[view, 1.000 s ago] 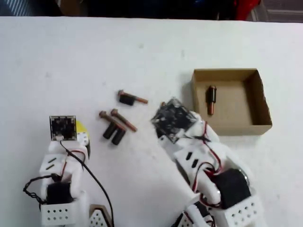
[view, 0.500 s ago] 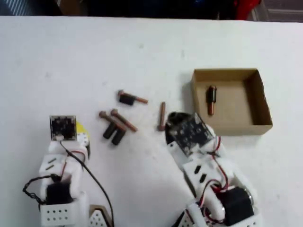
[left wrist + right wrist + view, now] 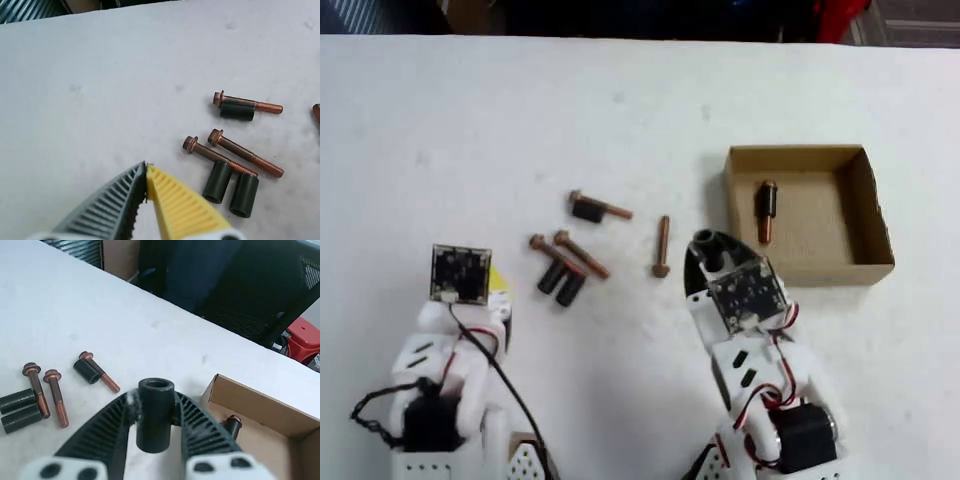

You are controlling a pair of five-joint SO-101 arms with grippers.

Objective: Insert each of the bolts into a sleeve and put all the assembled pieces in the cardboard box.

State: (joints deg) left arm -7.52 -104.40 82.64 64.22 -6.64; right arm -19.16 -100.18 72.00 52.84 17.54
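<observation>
My right gripper point(image 3: 706, 252) point(image 3: 155, 401) is shut on an upright black sleeve point(image 3: 704, 239) point(image 3: 154, 422), just left of the cardboard box point(image 3: 875, 225) point(image 3: 265, 402). A bolt-and-sleeve piece point(image 3: 766, 210) point(image 3: 232, 424) lies inside the box. A loose copper bolt point(image 3: 662, 246) lies on the table left of that gripper. Farther left are a bolt point(image 3: 605, 208) point(image 3: 250, 104) lying against a sleeve point(image 3: 586, 212) point(image 3: 237, 111), two more bolts point(image 3: 570, 254) point(image 3: 235, 152) and two loose sleeves point(image 3: 562, 283) point(image 3: 231, 184). My left gripper point(image 3: 502, 290) point(image 3: 146, 169) is shut and empty, left of these parts.
The white table point(image 3: 470, 130) runs open toward its far edge. Beyond it stand a dark chair point(image 3: 240, 285) and a red object point(image 3: 305, 337).
My right arm has drawn back toward the near edge with the sleeve in its gripper, uncovering the loose bolt. The left arm has shifted slightly.
</observation>
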